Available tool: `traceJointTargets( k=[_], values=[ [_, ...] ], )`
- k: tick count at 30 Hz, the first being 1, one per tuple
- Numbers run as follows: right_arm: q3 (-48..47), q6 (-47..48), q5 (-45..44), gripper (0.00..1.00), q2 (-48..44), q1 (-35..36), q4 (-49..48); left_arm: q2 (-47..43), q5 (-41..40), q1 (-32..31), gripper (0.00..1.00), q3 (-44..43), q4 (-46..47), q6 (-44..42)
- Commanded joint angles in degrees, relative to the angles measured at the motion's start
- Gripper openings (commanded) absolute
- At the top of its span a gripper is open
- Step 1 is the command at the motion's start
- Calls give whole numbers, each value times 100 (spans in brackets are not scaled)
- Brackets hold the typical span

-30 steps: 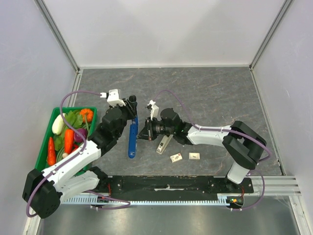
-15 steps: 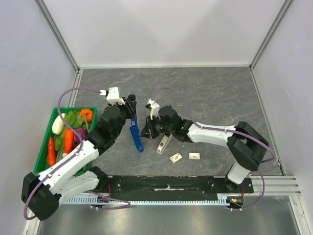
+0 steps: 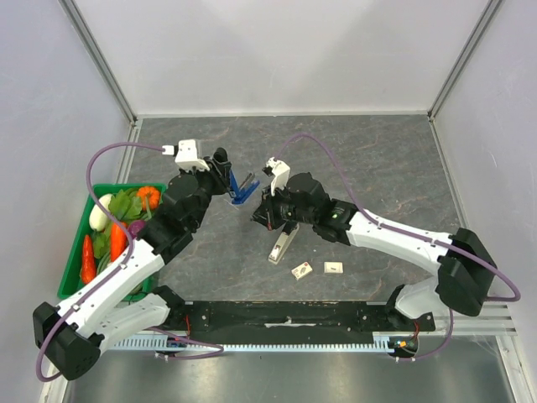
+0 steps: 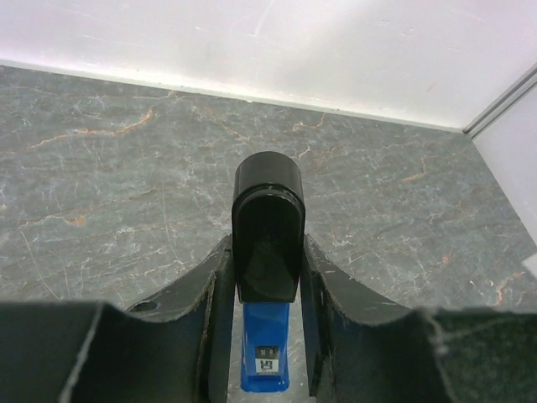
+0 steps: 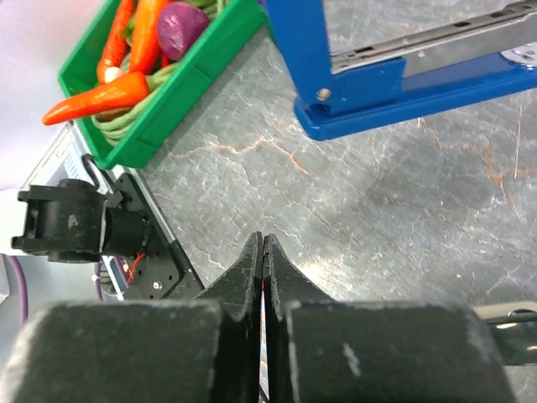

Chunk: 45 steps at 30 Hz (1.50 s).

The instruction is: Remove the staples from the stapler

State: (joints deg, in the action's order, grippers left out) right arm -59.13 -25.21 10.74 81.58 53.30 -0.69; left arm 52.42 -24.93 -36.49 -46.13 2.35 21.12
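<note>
The left gripper (image 4: 266, 260) pinches the blue stapler (image 3: 244, 189) between its fingers (image 4: 218, 285) and holds it above the tabletop (image 3: 361, 159), left of centre. The right gripper (image 5: 263, 243) has its fingers (image 5: 241, 277) pressed together, near the stapler but apart from it.

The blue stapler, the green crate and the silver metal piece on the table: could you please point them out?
blue stapler (image 3: 244, 192), top external view, blue base.
green crate (image 5: 191, 94), right wrist view, side wall.
silver metal piece (image 3: 281, 245), top external view, its middle.
</note>
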Motion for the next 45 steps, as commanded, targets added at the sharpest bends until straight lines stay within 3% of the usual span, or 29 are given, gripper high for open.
traceJointTargets(
  k=[1, 12, 20, 26, 32, 36, 45],
  values=[
    [174, -317, -143, 0, 331, 23, -96, 66, -65, -7, 2, -142, 582, -56],
    [-379, -1020, -344, 0, 1738, 40, -520, -373, 216, -7, 2, -37, 258, 190],
    [-1011, -898, -1197, 0, 2186, -117, -441, -611, 707, -7, 2, 7, -524, 287],
    [-1750, -512, -1092, 0, 2555, -416, -388, -260, 1358, -7, 2, 183, -859, 226],
    [-2418, 16, -636, 0, 2854, -443, -335, 767, 1939, -16, 2, 175, -789, 181],
    [-2428, 113, -468, 0, 2837, -443, -336, 1243, 1694, -7, 2, 218, -552, 313],
    [-1533, 280, -1698, 0, 1916, -434, 683, 2095, 507, -16, 2, -492, -955, 191]
  ],
)
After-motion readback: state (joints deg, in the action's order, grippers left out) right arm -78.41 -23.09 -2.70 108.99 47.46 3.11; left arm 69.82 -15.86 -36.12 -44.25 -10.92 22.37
